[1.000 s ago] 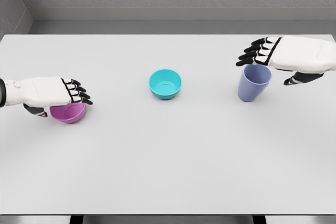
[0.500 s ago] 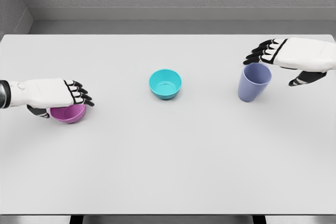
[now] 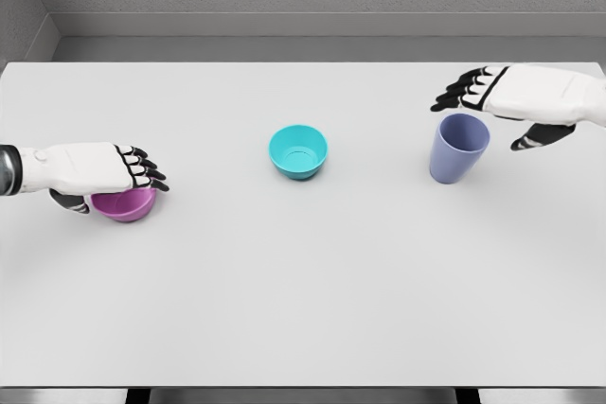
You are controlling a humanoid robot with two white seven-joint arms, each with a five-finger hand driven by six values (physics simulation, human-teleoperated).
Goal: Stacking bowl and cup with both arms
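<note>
A purple bowl [image 3: 130, 205] sits at the table's left, half covered by my left hand [image 3: 109, 186]. Its fingers lie flat over the rim and the thumb hangs beside the bowl's left wall, without a closed grasp. A teal bowl [image 3: 298, 151] stands upright at the table's centre, untouched. A lavender cup [image 3: 455, 156] stands upright at the right. My right hand [image 3: 490, 113] hovers just above and behind the cup's rim, fingers spread and the thumb out to the cup's right, holding nothing.
The white table [image 3: 303, 290] fills the view, with a grey wall behind its far edge. Its front edge runs along the bottom of the picture.
My right hand has risen a little and drifted right, off the cup's rim. My left hand has stayed over the purple bowl. Bowls and cup have not moved.
</note>
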